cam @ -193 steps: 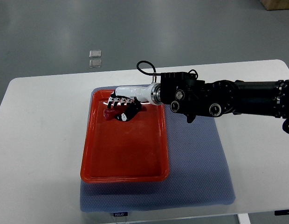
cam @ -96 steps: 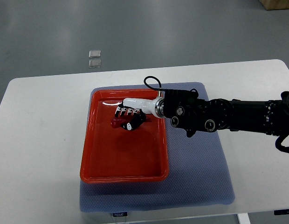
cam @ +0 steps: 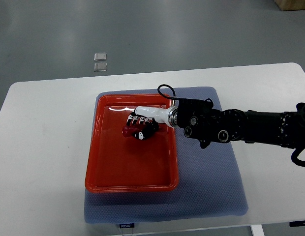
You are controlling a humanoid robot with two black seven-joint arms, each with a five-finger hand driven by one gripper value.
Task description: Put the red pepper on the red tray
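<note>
A white rectangular table [cam: 39, 162] carries a grey-blue textured mat [cam: 211, 187], whose near edge lies close to the table's front edge. On the left part of the mat sits the glossy red rectangular plastic tray [cam: 128, 167]; its near half is bare and nothing stands between it and the camera. About midway across the tray, slightly toward the far rim, is the small red pepper [cam: 126, 130], lying low inside the tray, its left end showing past the fingers. The black and white robotic right hand [cam: 141, 127] is curled over the pepper with the fingers closed around it, knuckles toward the far rim; whether the pepper touches the tray floor cannot be told.

Compared with half a second ago, the hand and pepper sit slightly further right and nearer in the tray, and the forearm has dropped lower in the view. A second ago the hand was close to the tray's far rim.

The right arm reaches in from the right edge, its black jointed forearm [cam: 241, 129] lying across the mat almost level, a white wrist section joining it to the hand and a black cable loop [cam: 166, 91] arching above the wrist. Beyond the table, on the grey floor, lie two small pale square tiles [cam: 100, 61].
</note>
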